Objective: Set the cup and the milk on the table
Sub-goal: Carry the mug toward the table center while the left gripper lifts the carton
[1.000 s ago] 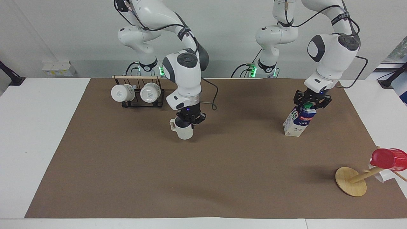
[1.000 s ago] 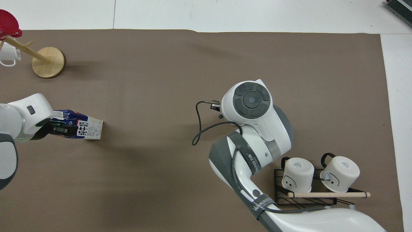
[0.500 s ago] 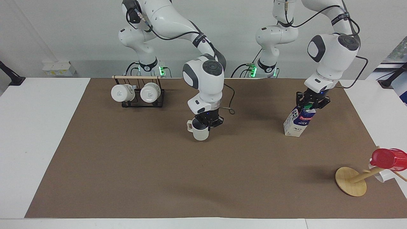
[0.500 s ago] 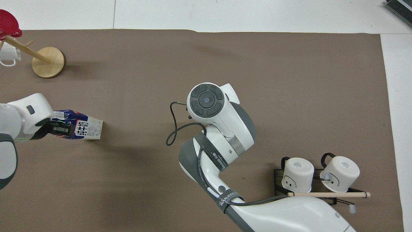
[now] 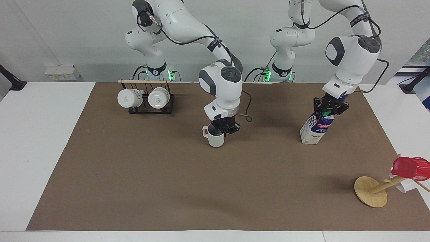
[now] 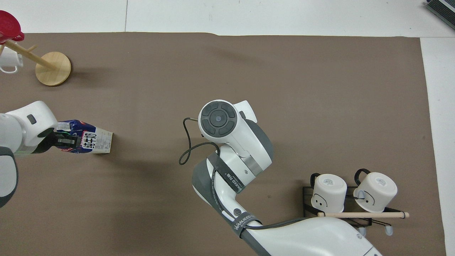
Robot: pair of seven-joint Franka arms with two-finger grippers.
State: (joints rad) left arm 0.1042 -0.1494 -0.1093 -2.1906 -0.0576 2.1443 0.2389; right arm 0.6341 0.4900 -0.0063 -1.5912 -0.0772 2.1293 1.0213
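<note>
Brown sheet (image 5: 215, 188) on white table (image 5: 40, 141)

2 robot arms. 1 beige cup (image 5: 215, 138). 1 milk carton (image 5: 315, 129). 2 white mugs (image 5: 129, 97) (image 5: 158, 97) on 1 black rack (image 5: 149, 108). 1 red cup (image 5: 410, 167) on 1 wooden stand (image 5: 371, 196), with 1 more white mug (image 6: 8, 61) there. 1 table (image 5: 40, 141).
</note>
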